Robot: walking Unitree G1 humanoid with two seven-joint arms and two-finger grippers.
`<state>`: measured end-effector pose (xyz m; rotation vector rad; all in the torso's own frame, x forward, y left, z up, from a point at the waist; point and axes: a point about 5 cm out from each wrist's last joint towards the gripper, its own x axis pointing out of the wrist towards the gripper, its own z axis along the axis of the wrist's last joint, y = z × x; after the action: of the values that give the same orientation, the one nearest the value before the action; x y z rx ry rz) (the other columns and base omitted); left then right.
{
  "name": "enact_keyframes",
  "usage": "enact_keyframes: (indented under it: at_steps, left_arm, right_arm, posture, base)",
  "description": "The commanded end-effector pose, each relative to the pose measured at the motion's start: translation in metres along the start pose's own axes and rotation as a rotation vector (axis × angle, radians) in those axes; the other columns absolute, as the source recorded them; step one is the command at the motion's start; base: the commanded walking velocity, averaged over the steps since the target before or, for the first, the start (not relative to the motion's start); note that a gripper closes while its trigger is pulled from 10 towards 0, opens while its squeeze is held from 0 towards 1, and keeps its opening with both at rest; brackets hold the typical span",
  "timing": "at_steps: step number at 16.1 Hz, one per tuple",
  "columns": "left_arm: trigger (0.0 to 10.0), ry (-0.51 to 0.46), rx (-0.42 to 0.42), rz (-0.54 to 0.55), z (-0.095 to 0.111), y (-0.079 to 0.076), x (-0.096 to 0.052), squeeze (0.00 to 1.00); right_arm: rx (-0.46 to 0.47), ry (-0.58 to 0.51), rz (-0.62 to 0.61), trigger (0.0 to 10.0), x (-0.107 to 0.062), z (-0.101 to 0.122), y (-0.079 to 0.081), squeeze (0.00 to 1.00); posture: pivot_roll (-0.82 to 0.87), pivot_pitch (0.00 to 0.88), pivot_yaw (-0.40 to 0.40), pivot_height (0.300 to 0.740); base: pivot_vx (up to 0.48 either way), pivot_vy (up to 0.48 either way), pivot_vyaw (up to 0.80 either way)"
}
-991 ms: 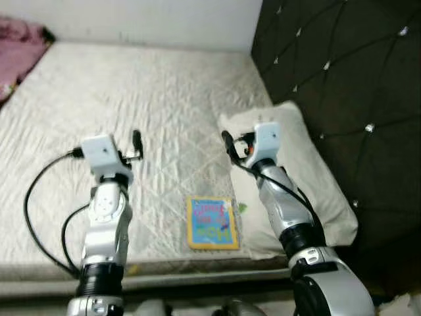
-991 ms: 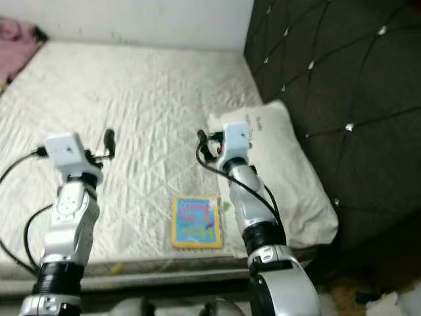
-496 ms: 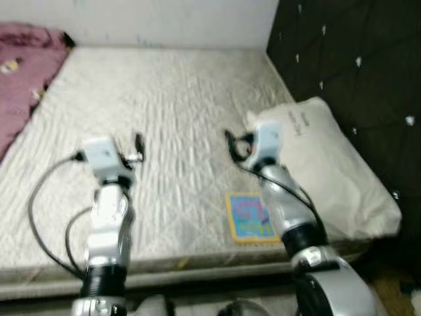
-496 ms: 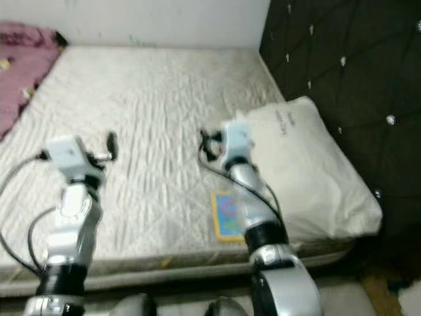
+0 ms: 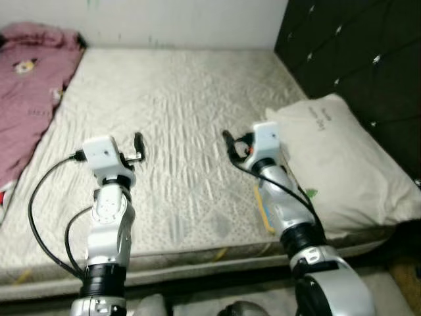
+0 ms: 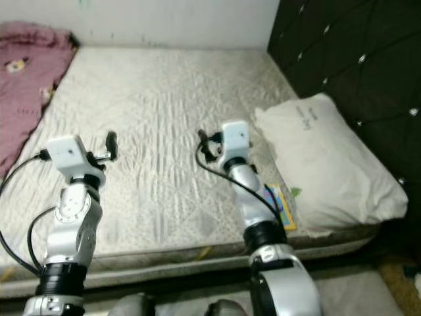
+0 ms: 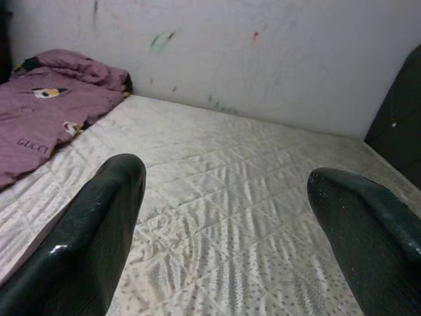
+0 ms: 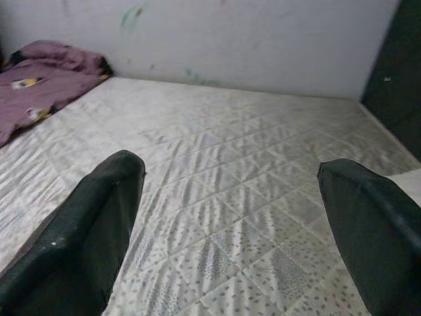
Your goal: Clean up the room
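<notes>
Both silver arms were held raised and bent forward over the near part of the mattress (image 5: 184, 99), forearms roughly level. The left gripper (image 5: 137, 141) was carried above the mattress's near-left area, its two black fingers spread wide apart with nothing between them, as seen from the left wrist. The right gripper (image 5: 227, 140) was held near the middle of the mattress's near half, its fingers (image 8: 85, 230) likewise parted widely and empty. Black cables were looped beside the left arm.
</notes>
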<state>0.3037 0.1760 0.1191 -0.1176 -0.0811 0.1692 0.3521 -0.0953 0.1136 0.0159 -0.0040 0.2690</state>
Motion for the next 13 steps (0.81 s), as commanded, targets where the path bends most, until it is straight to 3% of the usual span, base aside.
enact_keyframes:
  at_steps: [1,6,10,13]
  left_arm:
    - [10.0,-0.004,0.012,0.008,0.0027,0.0061,0.0018,0.00]
    - [10.0,0.003,0.009,0.001,0.0021,0.0042,0.0016,0.00]
    - [10.0,0.004,0.007,-0.002,0.0021,0.0037,0.0021,0.00]
    - [10.0,0.004,0.006,-0.002,0.0021,0.0035,0.0020,0.00]
  right_arm:
    - [0.001,-0.019,0.014,10.0,0.0034,0.0060,0.0066,0.00]
    - [0.015,-0.009,0.017,10.0,0.0037,0.0046,0.0057,0.00]
    - [0.010,0.000,0.017,10.0,0.0037,0.0036,0.0056,0.00]
    - [0.007,-0.001,0.018,10.0,0.0036,0.0035,0.0056,0.00]
  posture:
    - [-0.03,0.000,-0.057,0.740]
    - [-0.02,0.000,-0.057,0.740]
    - [-0.03,0.000,-0.056,0.740]
    - [-0.03,0.000,-0.057,0.740]
  base:
    - [0.000,0.472,0.00]
    - [0.000,0.472,0.00]
    - [0.000,0.472,-0.64]
    - [0.000,0.472,0.00]
